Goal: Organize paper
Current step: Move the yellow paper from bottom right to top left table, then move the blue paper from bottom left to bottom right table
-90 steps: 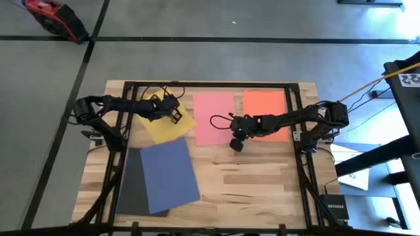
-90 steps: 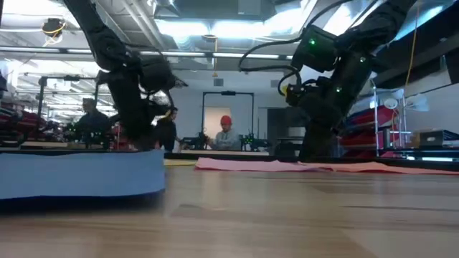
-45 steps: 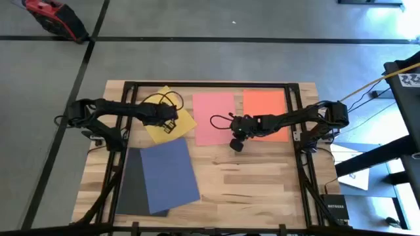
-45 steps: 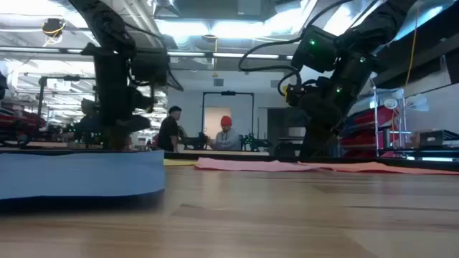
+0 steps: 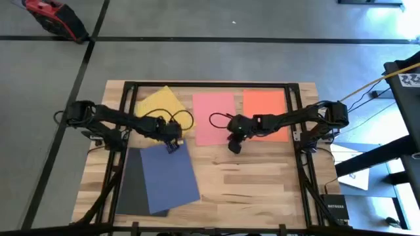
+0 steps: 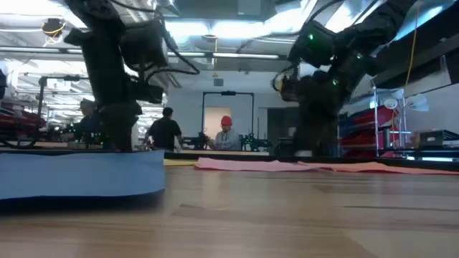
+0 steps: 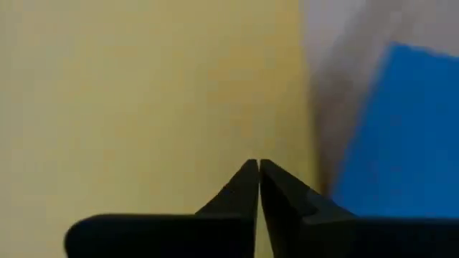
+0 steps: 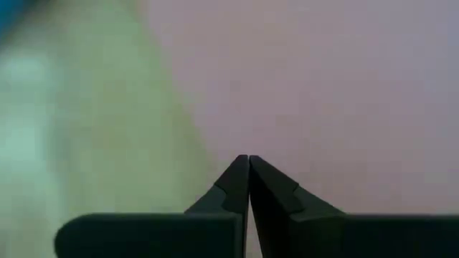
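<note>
Left claw (image 5: 172, 139), clenched empty, presses where yellow paper (image 5: 159, 105) meets blue paper (image 5: 169, 174), far left. Right claw (image 5: 235, 143), clenched, rests on pink paper (image 5: 214, 117). Recommend steady downward pressure while sliding.

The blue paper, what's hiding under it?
A black sheet peeks out along the blue paper's left side and bottom edge. The rest of it is covered, so anything else underneath can't be seen.

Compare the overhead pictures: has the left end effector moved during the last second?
Yes. The left end effector has travelled from above the yellow sheet towards the table's near edge, and now sits at the far edge of the dark blue sheet, its fingers shut.
</note>
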